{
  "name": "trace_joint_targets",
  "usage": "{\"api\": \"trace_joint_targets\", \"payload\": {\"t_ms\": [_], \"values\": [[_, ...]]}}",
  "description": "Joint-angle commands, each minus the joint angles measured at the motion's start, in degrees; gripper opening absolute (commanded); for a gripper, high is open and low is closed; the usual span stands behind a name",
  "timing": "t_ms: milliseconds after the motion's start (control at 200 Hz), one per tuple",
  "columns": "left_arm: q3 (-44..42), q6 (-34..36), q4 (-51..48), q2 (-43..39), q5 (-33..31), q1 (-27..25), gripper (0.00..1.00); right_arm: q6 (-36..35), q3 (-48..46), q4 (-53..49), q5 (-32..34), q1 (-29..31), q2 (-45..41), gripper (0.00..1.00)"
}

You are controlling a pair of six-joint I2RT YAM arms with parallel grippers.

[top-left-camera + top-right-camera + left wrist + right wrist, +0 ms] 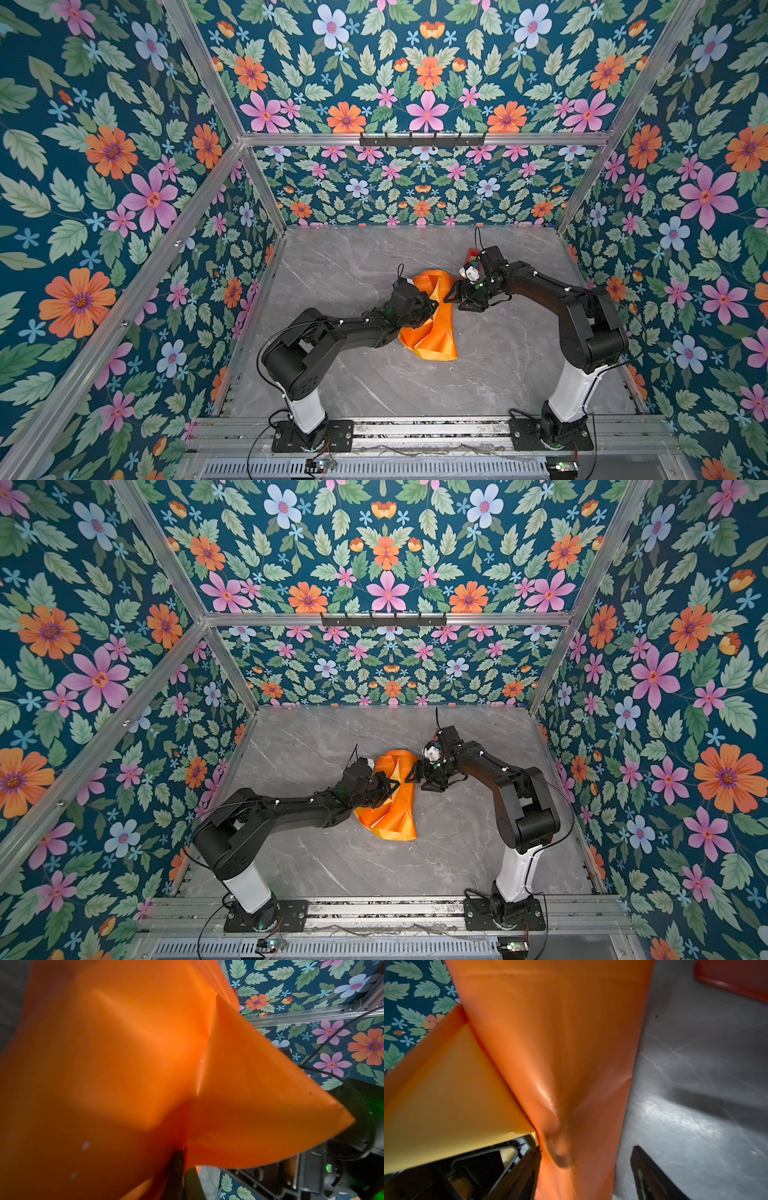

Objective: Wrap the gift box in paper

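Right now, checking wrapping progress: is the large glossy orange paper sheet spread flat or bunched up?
Bunched up: the large glossy orange paper sheet stands in creased folds off the grey marble table, pinched by the left gripper.

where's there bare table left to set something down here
Widest bare table is the near strip between the paper and the two arm bases. The far-left corner by the back wall is also free. Crowded: the middle, where the left hand and right hand meet at the paper, with the red tape dispenser just behind.
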Motion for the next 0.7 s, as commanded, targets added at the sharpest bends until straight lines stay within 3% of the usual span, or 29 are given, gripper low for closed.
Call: {"api": "trace_joint_targets", "payload": {"t_ms": [0, 350, 695], "values": [[0.7, 1.3, -4.7, 0.5, 0.5, 0.0, 0.00, 0.3, -0.3, 1.3, 0.5, 0.0, 0.8, 0.70], [10.7, 3.5, -5.2, 1.4, 0.1, 0.2, 0.00, -0.5, -1.8, 1.2, 3.3, 0.0, 2.8, 0.66], [15.1, 5.2, -7.5, 4.7, 0.3, 0.7, 0.00, -1.3, -1.5, 0.6, 3.8, 0.1, 3.0, 0.64]]}}
